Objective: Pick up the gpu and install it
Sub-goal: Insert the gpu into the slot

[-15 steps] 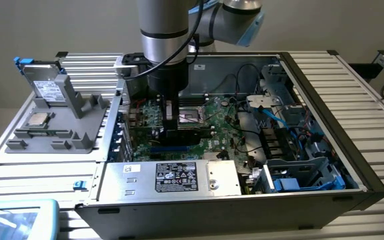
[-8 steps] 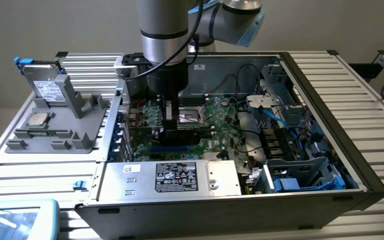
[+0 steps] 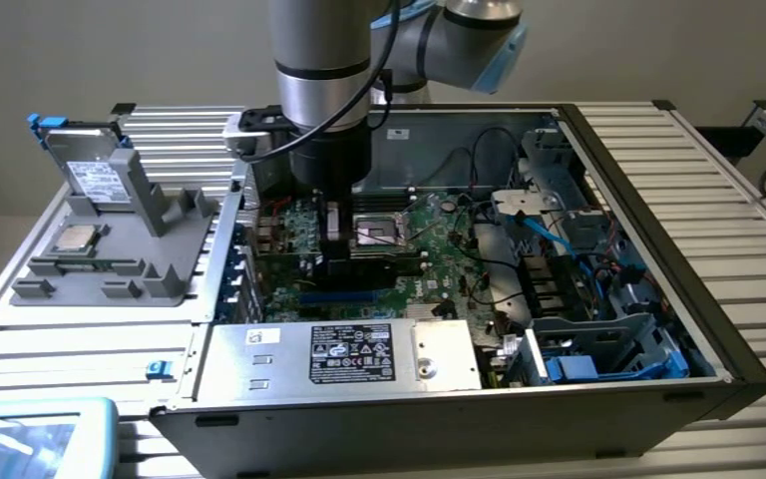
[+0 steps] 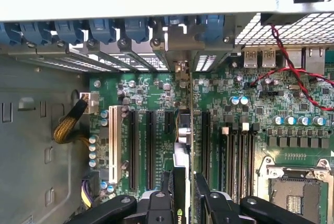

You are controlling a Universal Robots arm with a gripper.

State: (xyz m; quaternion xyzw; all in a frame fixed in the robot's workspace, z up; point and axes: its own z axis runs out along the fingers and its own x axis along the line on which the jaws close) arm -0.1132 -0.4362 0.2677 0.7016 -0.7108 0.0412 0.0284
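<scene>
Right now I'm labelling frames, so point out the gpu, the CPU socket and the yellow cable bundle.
gpu (image 4: 183,130), wrist view, black cooler edge.
CPU socket (image 4: 295,197), wrist view, socket middle.
yellow cable bundle (image 4: 68,126), wrist view, mid-bundle.

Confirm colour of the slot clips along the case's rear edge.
The clips are blue; wrist view shows them best.

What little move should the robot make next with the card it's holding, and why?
Probably a gentle push straight down. The pincer grips the graphics card upright on edge, lined up among the long black slots of the green board, with its metal end at the back wall's opening. Whether it is fully seated, I cannot tell.
</scene>
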